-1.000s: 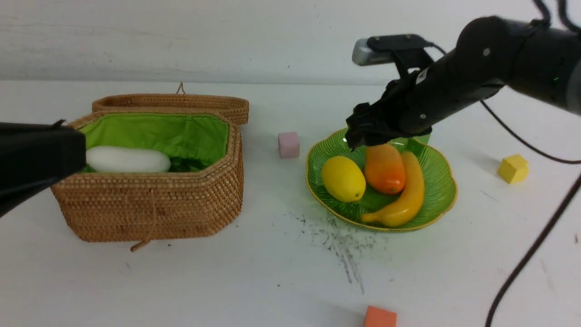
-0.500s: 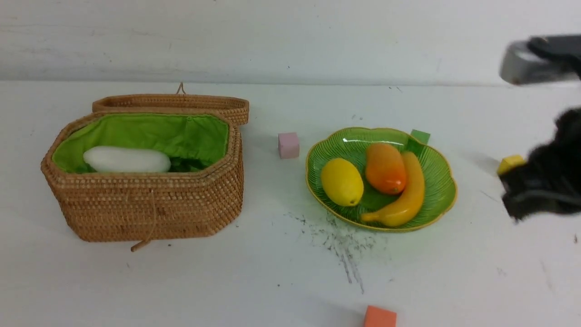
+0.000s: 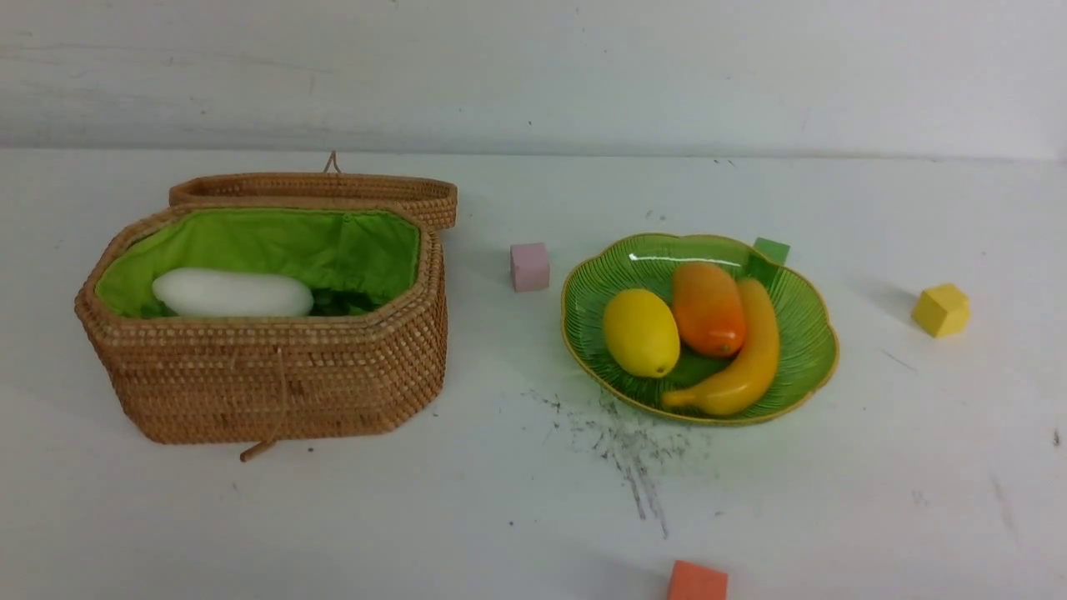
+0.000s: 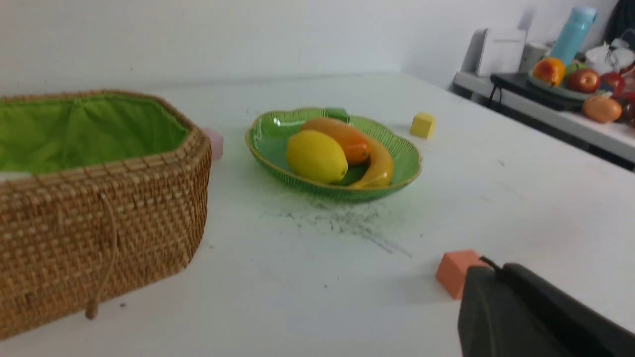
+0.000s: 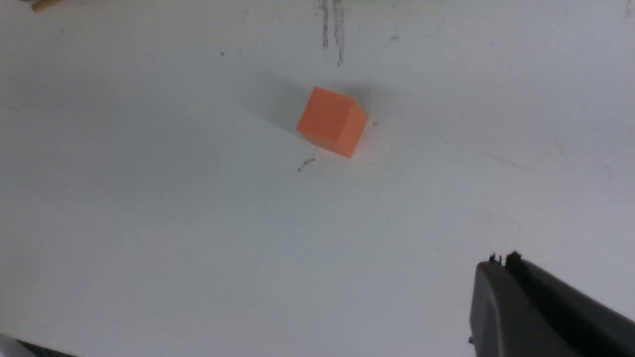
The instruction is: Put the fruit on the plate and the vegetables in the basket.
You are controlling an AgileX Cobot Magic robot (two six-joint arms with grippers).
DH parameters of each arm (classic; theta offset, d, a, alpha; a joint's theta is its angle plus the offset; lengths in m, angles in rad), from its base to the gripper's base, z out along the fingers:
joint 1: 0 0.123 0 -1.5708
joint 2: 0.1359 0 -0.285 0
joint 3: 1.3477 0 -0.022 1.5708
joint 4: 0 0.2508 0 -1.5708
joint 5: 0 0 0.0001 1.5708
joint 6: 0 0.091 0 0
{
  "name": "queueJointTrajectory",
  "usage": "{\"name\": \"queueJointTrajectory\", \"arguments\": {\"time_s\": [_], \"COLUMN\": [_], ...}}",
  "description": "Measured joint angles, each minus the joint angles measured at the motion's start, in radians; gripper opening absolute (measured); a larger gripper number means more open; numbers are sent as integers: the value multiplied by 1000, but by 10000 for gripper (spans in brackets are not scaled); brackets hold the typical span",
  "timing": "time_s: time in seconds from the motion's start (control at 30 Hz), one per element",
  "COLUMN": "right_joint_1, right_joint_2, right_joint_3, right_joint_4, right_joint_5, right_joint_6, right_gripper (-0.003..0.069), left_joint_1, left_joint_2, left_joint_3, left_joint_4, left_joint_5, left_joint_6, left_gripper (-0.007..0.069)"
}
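Rattan weave, tan and octagonal, forms the large basket [image 3: 267, 367] at the left of the front view, with bright green cloth lining and its hinged woven lid [image 3: 317, 190] thrown back. Inside it a smooth white toy radish [image 3: 233, 293] is seen lying on its side; the other vegetables cannot be made out, only a dark green patch beside the radish. A small pink cube [image 3: 530, 266] stands between the basket and the wide green ribbed glass plate [image 3: 813, 333]. On the plate three glossy fruits are found touching one another: a yellow lemon [image 3: 640, 332], an orange-yellow mango [image 3: 708, 307] and a curved yellow banana [image 3: 746, 360]. A small green block [image 3: 771, 249] is just behind the plate, a small yellow cube [image 3: 941, 310] well apart at the right, and a small orange cube [image 3: 697, 582] near the front edge.

Neither arm is shown in the front view. The left gripper [image 4: 496, 270] is closed on nothing, and the right gripper [image 5: 501, 259] is likewise closed and empty above the bare white table [image 3: 517, 508].

The sorting is judged nearly or fully finished. For a good ending, both arms should be kept clear and the cubes left untouched.
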Motion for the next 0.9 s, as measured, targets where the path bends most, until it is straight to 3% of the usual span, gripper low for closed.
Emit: {"name": "queueJointTrajectory", "arguments": {"time_s": [0.47, 0.63, 0.7, 0.9], "right_joint_1": [-7, -152, -268, -338], "right_joint_2": [-159, -250, -332, -444], "right_joint_3": [35, 121, 236, 547], "right_joint_4": [-24, -100, -104, -146], "right_joint_5": [-5, -174, -337, -561], "right_joint_6": [0, -69, -178, -245], "right_gripper": [23, -13, -18, -18], "left_joint_1": [0, 0, 0, 0], "left_joint_2": [0, 0, 0, 0], "left_joint_3": [159, 160, 160, 161], "left_joint_4": [0, 0, 0, 0], "left_joint_5": [45, 68, 70, 73], "left_joint_6": [0, 0, 0, 0], "left_gripper": [-13, -13, -13, -13]}}
